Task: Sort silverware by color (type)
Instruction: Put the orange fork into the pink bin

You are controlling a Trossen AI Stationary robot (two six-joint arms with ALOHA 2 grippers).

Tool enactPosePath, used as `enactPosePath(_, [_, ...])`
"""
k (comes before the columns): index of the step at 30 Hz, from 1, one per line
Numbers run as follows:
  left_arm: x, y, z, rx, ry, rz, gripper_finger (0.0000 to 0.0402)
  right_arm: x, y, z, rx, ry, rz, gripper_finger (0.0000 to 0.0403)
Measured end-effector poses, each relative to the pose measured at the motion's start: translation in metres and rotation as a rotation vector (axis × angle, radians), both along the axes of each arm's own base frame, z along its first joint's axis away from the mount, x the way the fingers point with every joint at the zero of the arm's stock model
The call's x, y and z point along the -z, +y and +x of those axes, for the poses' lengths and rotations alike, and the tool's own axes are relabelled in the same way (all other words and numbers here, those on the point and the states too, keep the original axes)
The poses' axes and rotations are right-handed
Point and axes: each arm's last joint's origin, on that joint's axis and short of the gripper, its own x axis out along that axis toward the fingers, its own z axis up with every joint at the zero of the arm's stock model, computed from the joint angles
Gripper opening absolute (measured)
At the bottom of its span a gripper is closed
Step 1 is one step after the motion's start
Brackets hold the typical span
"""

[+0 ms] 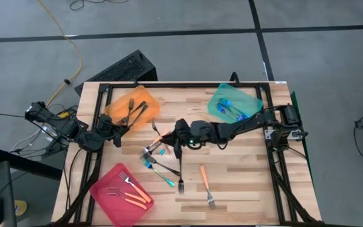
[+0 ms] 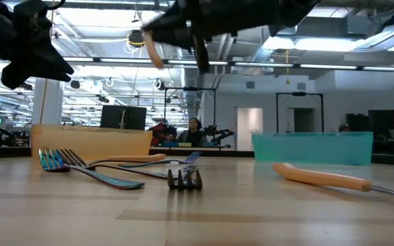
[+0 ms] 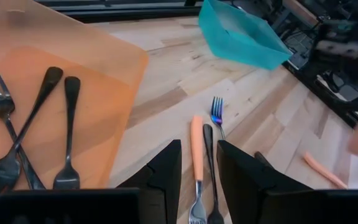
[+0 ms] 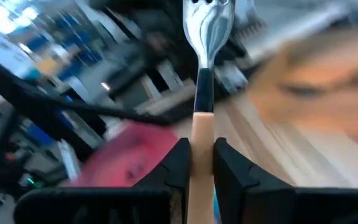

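Right gripper [image 1: 176, 144] is above the middle of the bench [image 1: 244, 170], raised off the surface, fingers pinching the handle of an orange-handled fork [image 4: 201, 112]; in the right wrist view the silver tines stick out past the fingertips and the handle sits between both dark fingers [image 4: 176, 163].

Left gripper [image 3: 197, 165] sits near the bench's left edge, just beside the orange tray [image 1: 145, 96]. Its fingers are spread a little with nothing between them; in the left wrist view an orange-handled and a dark fork lie on the wood [image 3: 197, 149] in the gap ahead.

Orange tray at the far-left corner holds several dark forks [image 1: 133, 110]. Teal tray [image 1: 252, 99] at the far-right corner holds blue-handled forks [image 1: 230, 108]. Pink tray [image 1: 106, 195] at the near-left corner holds 3 orange-handled forks [image 1: 128, 191].

Loose on the bench middle: a cluster of blue-handled and dark forks [image 1: 159, 165], 1 dark fork [image 1: 181, 180] pointing to the near edge, and 1 orange-handled fork [image 1: 205, 184] nearer the near edge, apart from the rest.
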Motion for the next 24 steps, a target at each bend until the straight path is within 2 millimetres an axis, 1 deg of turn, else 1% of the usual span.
enactPosePath(6, [0.0, 0.0, 0.0, 0.005, 0.006, 0.011, 0.0087, -0.024, 0.009, 0.001, -0.047, -0.271, -0.013, 0.0069])
enactPosePath(14, [0.0, 0.0, 0.0, 0.02, 0.021, 0.034, 0.0087, -0.052, 0.026, -0.009, -0.085, -0.574, -0.001, 0.0069])
enactPosePath(16, [0.0, 0.0, 0.0, 0.02, 0.021, 0.034, 0.0087, -0.054, 0.032, -0.01, -0.082, -0.594, 0.008, 0.0069])
enactPosePath(19, [0.0, 0.0, 0.0, 0.011, 0.011, 0.016, 0.0087, -0.056, 0.042, -0.008, -0.076, -0.565, 0.015, 0.0069])
enactPosePath(24, [0.001, -0.001, 0.0, 0.028, 0.015, -0.016, 0.0087, -0.073, 0.062, -0.001, -0.081, -0.488, -0.041, 0.0069])
